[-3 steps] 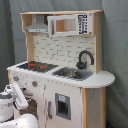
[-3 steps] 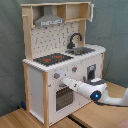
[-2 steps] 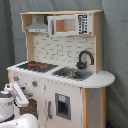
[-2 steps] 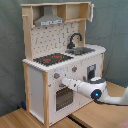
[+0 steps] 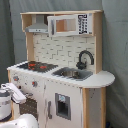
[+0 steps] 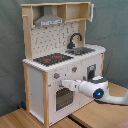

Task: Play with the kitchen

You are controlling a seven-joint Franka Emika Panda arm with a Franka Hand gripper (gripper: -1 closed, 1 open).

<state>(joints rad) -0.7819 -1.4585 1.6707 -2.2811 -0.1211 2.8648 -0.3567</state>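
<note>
In the first exterior view the kitchen (image 5: 60, 70) stands unmoved; the arm (image 5: 12, 95) sits about as high as before at its oven-side corner. In the second exterior view the gripper (image 6: 66, 83) has closed in on the oven door (image 6: 62, 97); its grip I cannot tell.

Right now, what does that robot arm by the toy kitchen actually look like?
In the second exterior view the arm is white and smoothly rounded, with a glowing blue light on its bulging joint and a narrower white end toward the kitchen. The first exterior view shows white rounded segments with a grey band.
</note>
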